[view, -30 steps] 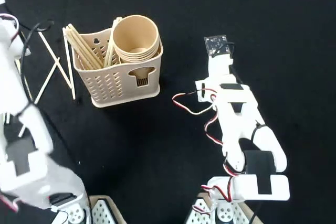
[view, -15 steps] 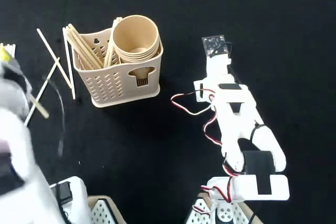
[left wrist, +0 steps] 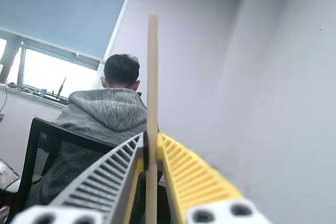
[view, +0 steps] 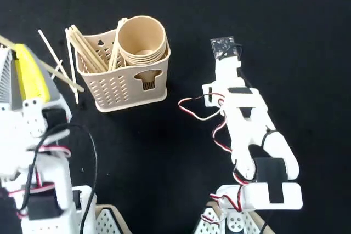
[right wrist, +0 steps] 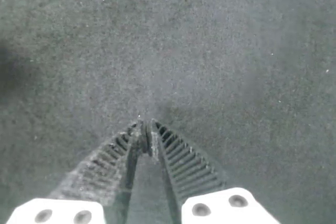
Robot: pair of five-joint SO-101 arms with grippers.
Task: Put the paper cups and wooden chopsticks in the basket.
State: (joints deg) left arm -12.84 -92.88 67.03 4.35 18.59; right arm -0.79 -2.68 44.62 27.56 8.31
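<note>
Your left gripper (left wrist: pixel 151 139) is clamped tight on one wooden chopstick (left wrist: pixel 152 77), which stands up between the yellow jaw and the grey one and runs out past their tips. In the high view that chopstick (view: pixel 67 80) lies slantwise at the desk's left side, its far end close to the basket's near left corner; you cannot tell from here whether the two touch.

The basket (view: pixel 125 89) stands upright on the black desk (view: pixel 164 152). A nested stack of paper cups (view: pixel 141 39) fills its right part, and a bundle of chopsticks (view: pixel 88 52) leans in its left part. Several loose chopsticks (view: pixel 53 53) lie crossed on the desk just beside the basket's left wall.

Your right gripper (right wrist: pixel 143 132) is closed with its jaws pressed together and nothing between them, pointing down at bare desk. The right arm (view: pixel 241 113) stretches out to the right of the basket, apart from it.
</note>
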